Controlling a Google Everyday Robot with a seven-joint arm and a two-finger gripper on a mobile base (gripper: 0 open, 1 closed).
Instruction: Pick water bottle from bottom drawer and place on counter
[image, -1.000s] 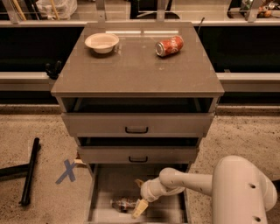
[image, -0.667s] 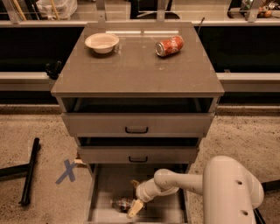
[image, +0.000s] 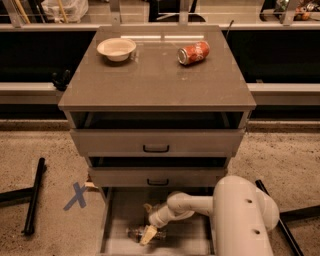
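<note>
Looking at the claw low inside the bottom drawer — appears spread open, two tan tips well apart, nothing clamped between them. Spotted the water bottle lying on its side on the drawer floor, right at the nearer tip; touching it or just under it, cannot tell which. Sticks out past that tip on the side away from the arm. Cannot make out the cap end. Expect a light one: thin clear plastic, so soft walls that dent under squeeze, probably slick, and free to roll on the flat floor. Not fragile as such, but easy to squirt out of a hard pinch. Best to straddle the body crosswise at mid-length and close gently — enough to hold, not to crush. Avoid taking it by the cap or the very end; would pivot and slip. Mind the middle drawer overhanging just above the claw when lifting out. Then up to the counter, well above and beyond the claw. Keep off the soda can and bowl at its far end; set down on the half nearer the claw.
</note>
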